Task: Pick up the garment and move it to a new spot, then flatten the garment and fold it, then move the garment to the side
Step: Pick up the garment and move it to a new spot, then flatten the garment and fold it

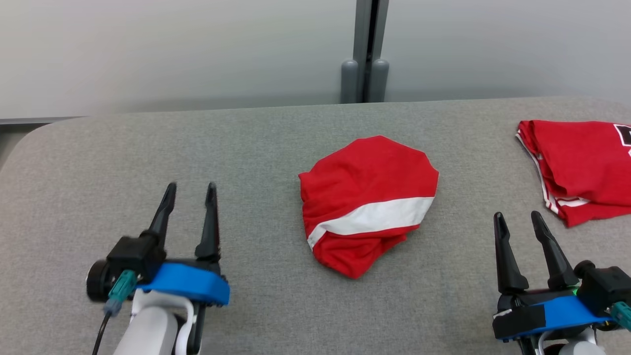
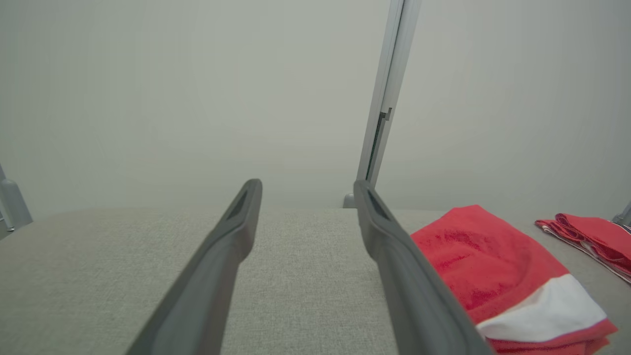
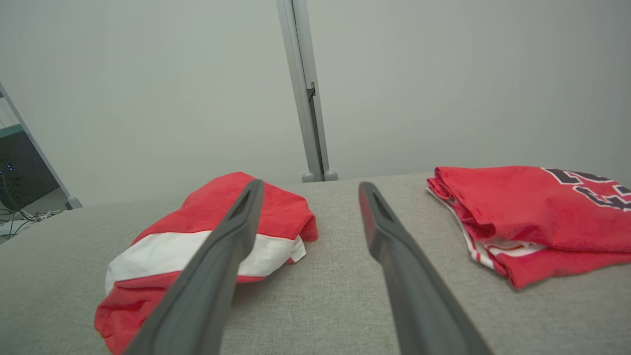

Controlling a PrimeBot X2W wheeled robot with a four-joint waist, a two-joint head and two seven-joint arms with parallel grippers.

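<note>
While left pincer [image 1: 191,186], right pincer [image 1: 516,215] gape, garment [image 1: 367,197] lies between.

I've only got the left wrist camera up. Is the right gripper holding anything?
Observer: No. The right gripper is open and empty, to the right of the bundled garment and apart from it.
Operator: That second red piece at my far right, is it plain?
Observer: No. The second red garment has dark lettering on its top face.
Operator: Is my left gripper touching the bundle?
Observer: No. In the head view the left gripper is open, with bare table between it and the bundle.
</note>
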